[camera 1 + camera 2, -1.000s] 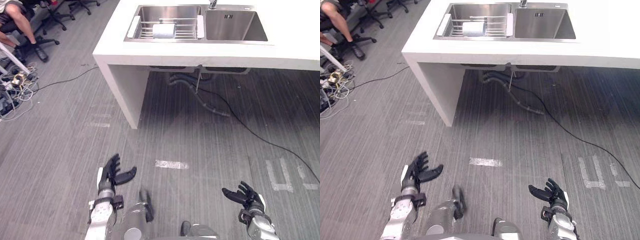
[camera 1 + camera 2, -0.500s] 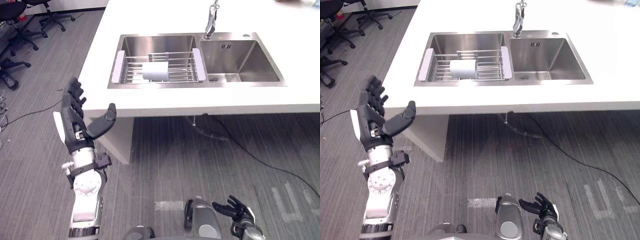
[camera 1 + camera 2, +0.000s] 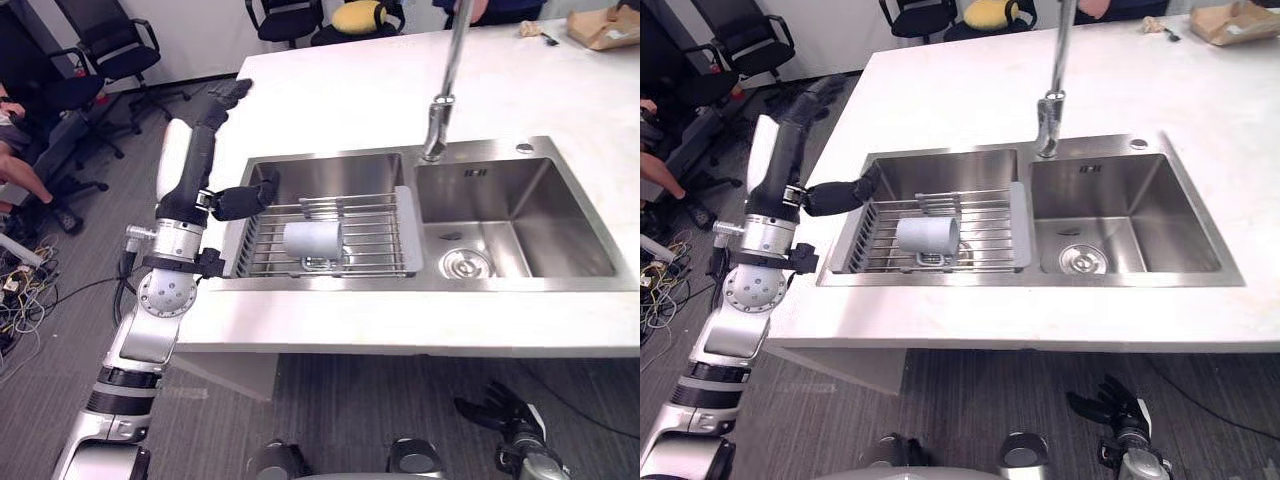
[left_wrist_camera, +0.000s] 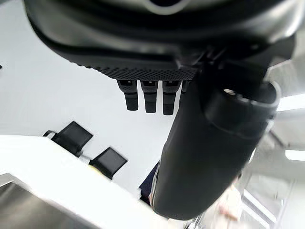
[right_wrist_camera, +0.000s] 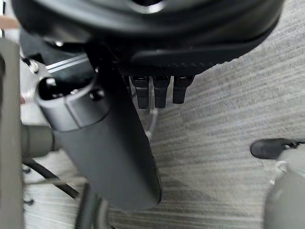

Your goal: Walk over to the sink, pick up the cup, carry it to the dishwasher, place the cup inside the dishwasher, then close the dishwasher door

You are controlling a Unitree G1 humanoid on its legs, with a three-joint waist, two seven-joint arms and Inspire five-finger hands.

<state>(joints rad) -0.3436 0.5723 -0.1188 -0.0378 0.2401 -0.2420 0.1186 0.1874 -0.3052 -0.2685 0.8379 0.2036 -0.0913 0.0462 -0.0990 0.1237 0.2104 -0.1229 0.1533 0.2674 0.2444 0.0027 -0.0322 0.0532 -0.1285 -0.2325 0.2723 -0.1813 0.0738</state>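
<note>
The left hand (image 3: 192, 170) hangs above the tabletop (image 3: 330, 100) with its fingers straight and its thumb spread, released and holding nothing. The right hand (image 3: 505, 410) is down below the tabletop, its fingers relaxed, also empty. The cup (image 3: 313, 240) lies on its side on the wire rack (image 3: 375, 240) that spans the left basin of the sink (image 3: 320, 175). It is on the thumb side of the left hand, lower than the palm and well apart from it. The pick-up is judged not yet begun.

Several hazards apply from this position. The cup is round and rests on parallel wires, so a glancing touch by the fingertips is likely to roll it away from the hand instead of seating it in the palm. The pale end plate of the rack and the basin rim stand between the hand and the cup, and a low sideways approach risks striking them. The rack appears only to rest on the basin edges, so a push may slide it. Fingers reaching under the cup may catch between the wires. The faucet (image 3: 440, 110) stands beyond the cup from the hand, so an overshoot could reach it. Whether the cup has a usable handle cannot be told, and a grasp planned on one may miss.
</note>
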